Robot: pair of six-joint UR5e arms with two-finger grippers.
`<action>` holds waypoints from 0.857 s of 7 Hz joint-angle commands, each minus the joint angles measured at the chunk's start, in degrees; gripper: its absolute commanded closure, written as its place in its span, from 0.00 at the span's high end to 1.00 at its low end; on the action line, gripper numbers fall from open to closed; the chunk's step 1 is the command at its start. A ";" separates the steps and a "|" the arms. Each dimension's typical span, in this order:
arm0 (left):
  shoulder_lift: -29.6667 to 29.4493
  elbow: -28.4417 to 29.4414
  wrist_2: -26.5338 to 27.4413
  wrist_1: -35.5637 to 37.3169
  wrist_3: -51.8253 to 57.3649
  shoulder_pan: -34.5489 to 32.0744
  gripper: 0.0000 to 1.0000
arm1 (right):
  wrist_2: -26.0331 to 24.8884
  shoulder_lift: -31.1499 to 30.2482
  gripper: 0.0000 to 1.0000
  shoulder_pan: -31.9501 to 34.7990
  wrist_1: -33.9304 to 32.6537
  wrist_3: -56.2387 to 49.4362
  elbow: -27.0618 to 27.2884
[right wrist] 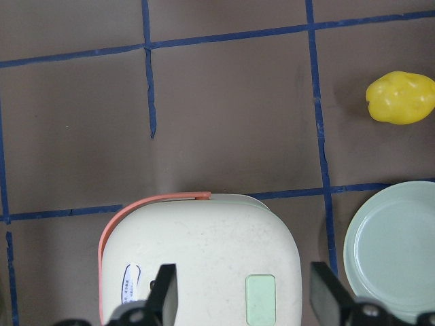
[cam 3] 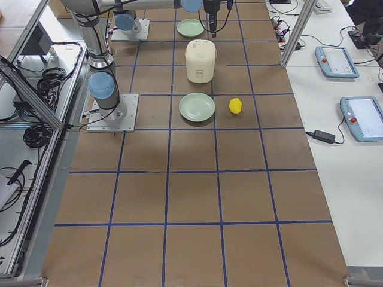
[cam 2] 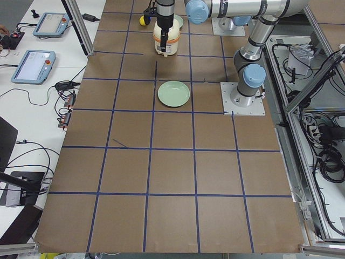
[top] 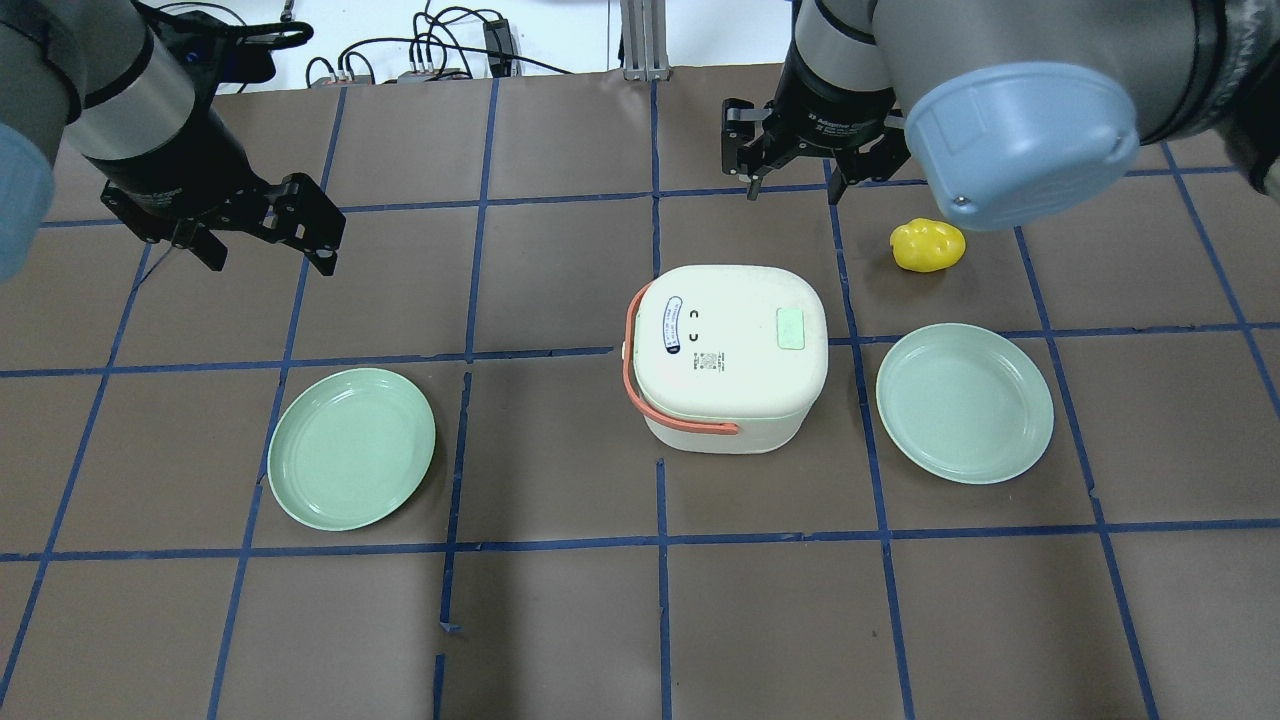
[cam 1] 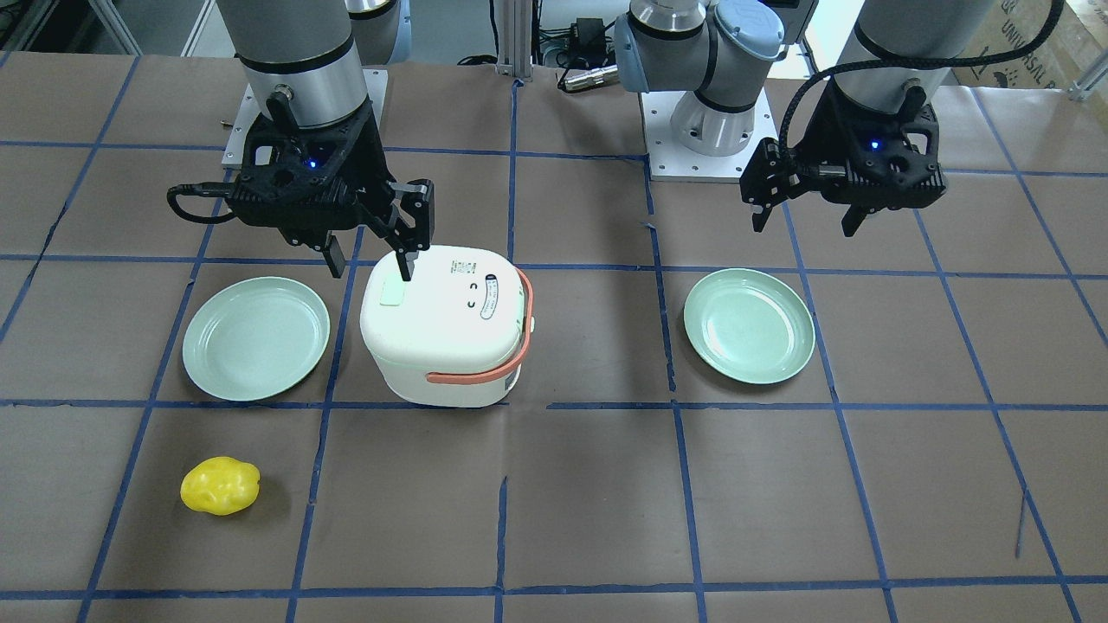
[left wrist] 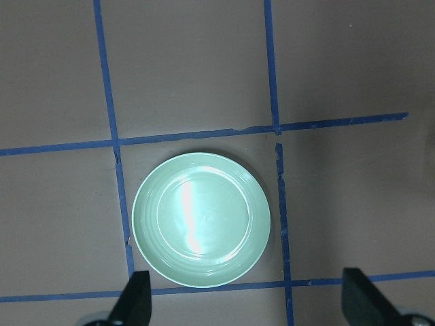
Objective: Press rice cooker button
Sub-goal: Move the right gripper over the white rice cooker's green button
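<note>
Along the brown, blue-taped tabletop (top: 560,620), seen from behind the robot:

The left end effector (top: 268,245) hangs over the left side with its 2 fingers spread wide and nothing between them. Its wrist camera looks straight down on the left plate (left wrist: 201,219), which shows between and ahead of the finger tips.

That pale green left plate (top: 352,448) lies flat and holds nothing, well apart from the cooker.

The white rice cooker (top: 730,360) stands near the middle with its lid down. Its orange handle (top: 631,370) is folded round the left and near sides. A black-and-white oval label (top: 672,325) sits on the left part of the lid.

The button (top: 791,328) is a small pale green pad on the right part of the lid, close to its edge.

The right end effector (top: 795,185) is above the cooker, pointing down, jaws apart and holding nothing. In its wrist view the button (right wrist: 260,299) lies between the 2 fingers (right wrist: 165,292). From across the table 1 finger tip overlaps the lid just beyond the button (cam 1: 394,292); I cannot tell whether it touches.

A yellow lumpy object (top: 928,245) lies beyond the right plate.

The right plate (top: 965,402), also pale green and bare, lies just beside the cooker.
</note>
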 commanded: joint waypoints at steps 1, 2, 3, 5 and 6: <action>0.00 0.00 0.00 0.00 0.00 0.00 1.00 | 0.03 0.80 0.32 0.15 -0.22 0.07 0.42; 0.00 0.00 0.00 0.00 0.00 0.00 1.00 | 0.29 0.80 0.27 0.15 -0.22 0.16 1.12; 0.00 0.00 0.00 0.00 0.00 0.00 1.00 | 0.56 0.97 0.23 0.15 -0.48 0.16 2.09; 0.00 0.00 0.00 0.00 0.00 0.00 1.00 | 0.56 1.68 0.16 0.06 -0.31 0.07 2.62; 0.00 0.00 0.00 0.00 0.00 0.00 1.00 | 0.56 1.68 0.15 0.06 -0.31 0.07 2.62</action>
